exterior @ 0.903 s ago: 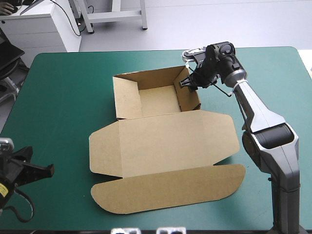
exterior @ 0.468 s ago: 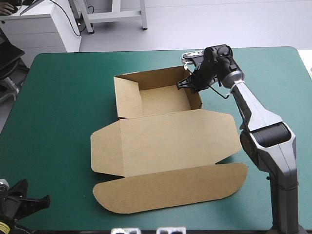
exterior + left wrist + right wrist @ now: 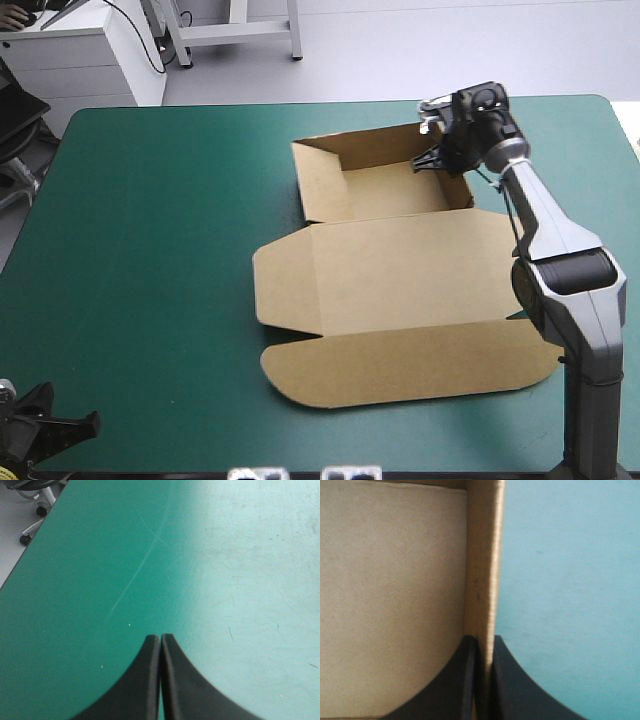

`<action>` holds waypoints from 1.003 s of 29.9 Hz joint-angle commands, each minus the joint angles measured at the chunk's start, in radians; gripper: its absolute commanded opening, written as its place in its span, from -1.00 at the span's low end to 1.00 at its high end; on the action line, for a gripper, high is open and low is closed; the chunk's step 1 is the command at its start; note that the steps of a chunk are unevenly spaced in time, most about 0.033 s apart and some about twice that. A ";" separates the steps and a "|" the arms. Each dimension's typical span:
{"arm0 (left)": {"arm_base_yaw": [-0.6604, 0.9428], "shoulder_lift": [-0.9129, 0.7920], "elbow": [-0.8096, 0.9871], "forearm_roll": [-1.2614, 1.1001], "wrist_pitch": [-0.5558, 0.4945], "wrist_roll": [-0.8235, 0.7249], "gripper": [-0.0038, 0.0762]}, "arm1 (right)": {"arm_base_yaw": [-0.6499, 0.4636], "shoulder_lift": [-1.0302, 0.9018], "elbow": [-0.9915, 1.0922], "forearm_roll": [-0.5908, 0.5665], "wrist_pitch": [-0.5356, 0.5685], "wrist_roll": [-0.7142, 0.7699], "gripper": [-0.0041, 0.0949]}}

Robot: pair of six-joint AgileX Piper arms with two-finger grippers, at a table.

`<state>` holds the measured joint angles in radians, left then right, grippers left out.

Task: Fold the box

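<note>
The brown box (image 3: 400, 280) lies right of the table's middle as an open tray with three raised walls at the far side and its lid and front flap flat toward the near edge. My right gripper (image 3: 440, 160) is shut on the tray's right wall at its far corner. In the right wrist view the black fingers (image 3: 470, 680) pinch that upright wall (image 3: 482, 570), one inside the tray and one outside. My left gripper (image 3: 70, 425) is at the near left corner of the table. Its fingers (image 3: 160, 645) meet in a point over bare teal-green cover.
The teal-green cover (image 3: 150, 250) lies bare on the box's left side. The right arm (image 3: 560, 280) reaches along the table's right side, beside the lid's right end. The table's left edge (image 3: 30, 555) shows ahead of the left gripper.
The right gripper has dragged the whole box to the right by its wall. The left gripper has drawn back toward the near left corner.
</note>
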<state>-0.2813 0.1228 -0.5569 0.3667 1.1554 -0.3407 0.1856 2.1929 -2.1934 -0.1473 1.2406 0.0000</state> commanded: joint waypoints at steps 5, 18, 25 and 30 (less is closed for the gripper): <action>-0.001 0.019 -0.022 0.023 -0.039 -0.008 -0.92 | -0.287 -0.064 -0.023 -0.116 0.010 -0.069 -0.95; -0.001 0.019 -0.022 0.023 -0.039 -0.008 -0.92 | -0.618 -0.064 -0.023 -0.011 0.010 -0.119 -0.96; -0.001 0.019 -0.022 0.023 -0.039 -0.008 -0.92 | -0.620 -0.064 -0.023 0.094 0.010 -0.173 -0.51; -0.001 0.019 -0.022 0.023 -0.039 -0.008 -0.92 | -0.620 -0.069 -0.027 0.080 0.010 -0.176 0.21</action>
<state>-0.2813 0.1228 -0.5569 0.3667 1.1704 -0.3407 -0.4304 2.1929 -2.1934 -0.0519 1.2400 -0.1611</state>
